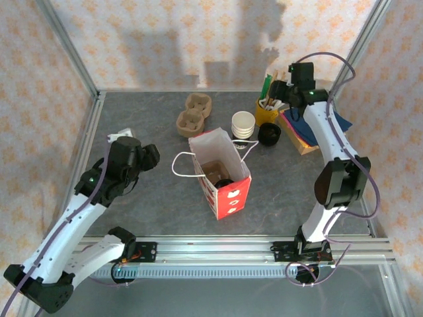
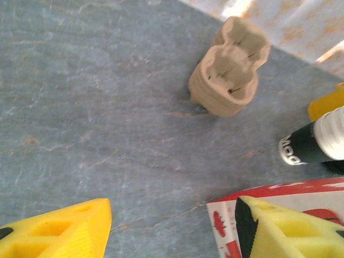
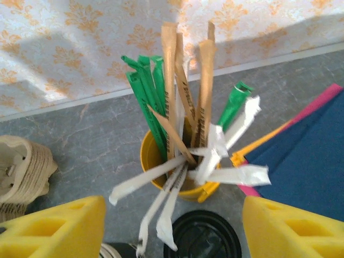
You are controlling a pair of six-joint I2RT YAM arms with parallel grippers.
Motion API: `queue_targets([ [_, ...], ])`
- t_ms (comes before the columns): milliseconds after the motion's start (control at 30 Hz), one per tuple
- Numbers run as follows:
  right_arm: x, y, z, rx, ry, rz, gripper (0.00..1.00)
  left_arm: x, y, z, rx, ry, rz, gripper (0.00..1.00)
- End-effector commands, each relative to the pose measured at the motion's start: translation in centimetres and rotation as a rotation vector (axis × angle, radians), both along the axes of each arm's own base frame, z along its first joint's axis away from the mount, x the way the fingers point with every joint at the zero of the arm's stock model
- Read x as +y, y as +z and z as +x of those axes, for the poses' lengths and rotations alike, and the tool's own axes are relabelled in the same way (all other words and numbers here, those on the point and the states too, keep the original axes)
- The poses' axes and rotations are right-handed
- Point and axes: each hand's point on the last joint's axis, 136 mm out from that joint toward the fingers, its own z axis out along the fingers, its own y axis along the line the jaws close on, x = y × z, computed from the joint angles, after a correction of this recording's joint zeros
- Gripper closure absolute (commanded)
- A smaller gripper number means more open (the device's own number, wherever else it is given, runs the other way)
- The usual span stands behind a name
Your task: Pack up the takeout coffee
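Our right claw [image 3: 173,228] gapes empty over the stirrers [image 3: 183,107]; left claw [image 2: 172,215] too, beside the bag [image 1: 231,195]. We'd best pinch just one, lifting straight.

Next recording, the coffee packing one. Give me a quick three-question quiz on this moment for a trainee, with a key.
1. True or false: the paper bag lies flat on its side.
2. What does the right gripper point at? A) the yellow cup of stirrers B) the carrier stack C) the bag
3. How do the jaws of the left gripper stand, and what is between them?

Key
1. False: it stands upright on the table with its mouth open.
2. A
3. Open, with nothing held between them.
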Motion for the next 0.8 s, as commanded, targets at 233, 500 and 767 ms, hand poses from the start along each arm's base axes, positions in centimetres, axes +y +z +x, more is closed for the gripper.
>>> queue_targets([
  [233,1.5,1.8,5.2,-0.105,0.066,0.007,0.44,-0.5,-0.5,-0.2,-0.018,-0.028,-0.031,0.35],
  [500,1.9,0.2,7.3,-0.049,0.071,-0.05,0.56,-0.6,-1.6,-0.1,-0.006,-0.04,-0.027,0.35],
  [767,1.9,-1.4,7.6,-0.014,0.057,-0.123,0.57,-0.9,-2.1,-0.1,-0.006,-0.052,-0.032,0.35],
])
